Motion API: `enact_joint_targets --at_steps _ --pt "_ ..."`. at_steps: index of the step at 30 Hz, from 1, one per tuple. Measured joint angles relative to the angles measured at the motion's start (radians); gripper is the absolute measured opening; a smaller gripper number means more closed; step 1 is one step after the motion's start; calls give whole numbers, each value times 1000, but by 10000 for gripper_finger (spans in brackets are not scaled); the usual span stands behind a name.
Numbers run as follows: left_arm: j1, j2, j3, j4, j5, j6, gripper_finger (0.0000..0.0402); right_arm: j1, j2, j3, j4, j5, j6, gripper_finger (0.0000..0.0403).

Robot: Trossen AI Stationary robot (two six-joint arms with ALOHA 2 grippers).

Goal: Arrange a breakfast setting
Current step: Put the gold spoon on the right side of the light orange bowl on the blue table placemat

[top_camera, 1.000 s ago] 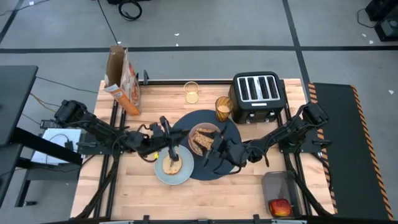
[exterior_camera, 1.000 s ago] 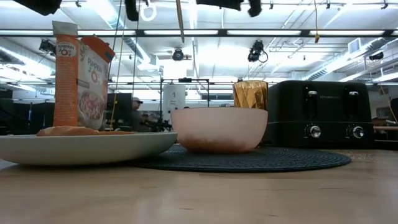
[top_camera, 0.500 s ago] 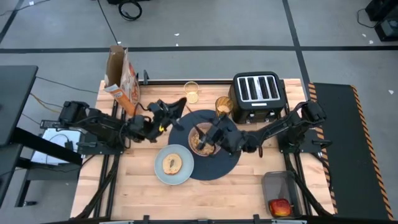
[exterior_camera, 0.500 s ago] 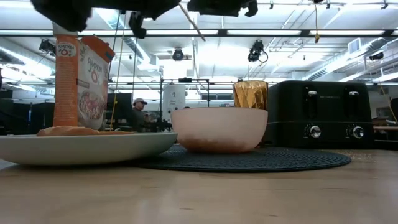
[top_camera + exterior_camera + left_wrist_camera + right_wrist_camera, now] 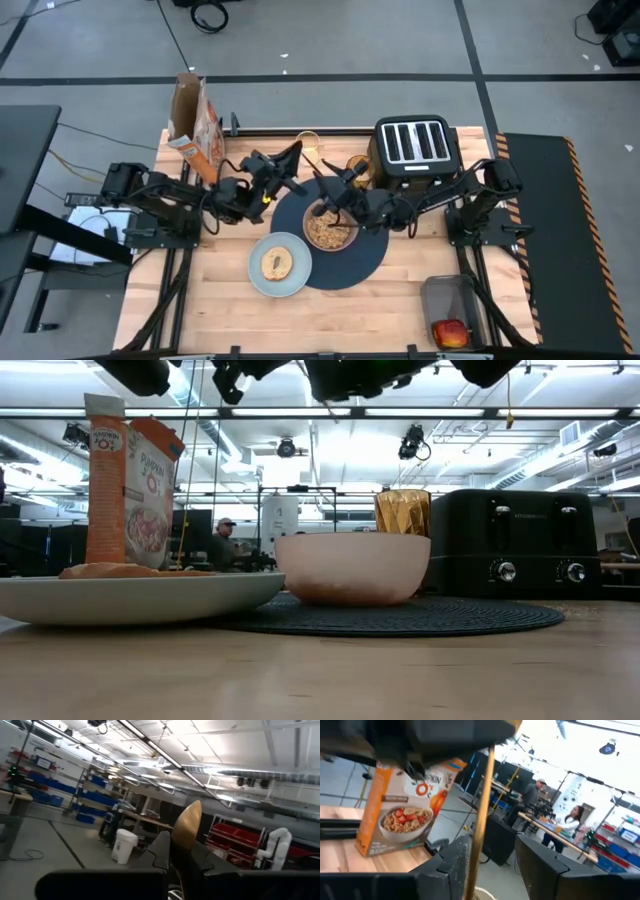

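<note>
My left gripper [image 5: 180,845] is shut on the gold spoon [image 5: 186,822], high above the table's far middle [image 5: 288,162]. My right gripper [image 5: 490,852] is open over the pink bowl's far side [image 5: 333,187]. Its fingers stand on either side of the spoon's handle [image 5: 481,810], which runs down from the left gripper [image 5: 420,740]. The cereal-filled pink bowl [image 5: 330,230] sits on the dark-blue mat [image 5: 368,258]. A bagel [image 5: 277,265] lies on the pale plate [image 5: 256,285]. The amber tumbler [image 5: 402,510] stands beyond the bowl. My left gripper pinches the gold spoon between its two fingers just below the spoon's bowl [image 5: 178,857]. The spoon's bowl sticks up past the fingertips and the handle runs down the other way. The spoon is lifted clear of the table.
The black toaster [image 5: 412,150] stands at the far right and the cereal box [image 5: 195,125] at the far left. A clear glass [image 5: 306,140] shows partly behind the left gripper. A red apple [image 5: 450,332] lies in a container at the near right. People stand in the room beyond.
Both grippers have risen and gone toward the table's far edge, closing on each other. The left has left the plate and tipped upward, carrying the spoon. The right has rolled and come from the mat's near side to the bowl's far side, around the spoon's handle.
</note>
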Motion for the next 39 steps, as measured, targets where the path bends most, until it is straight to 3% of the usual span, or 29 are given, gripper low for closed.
enact_joint_targets --at_steps 17,26,39 --pt "71 0 0 -27 61 -45 25 -89 0 0 19 -148 31 125" --pt "91 0 0 -28 87 -57 25 -132 0 0 18 -244 52 81" --pt "107 0 0 -39 91 -75 26 -141 0 0 21 -251 87 26"
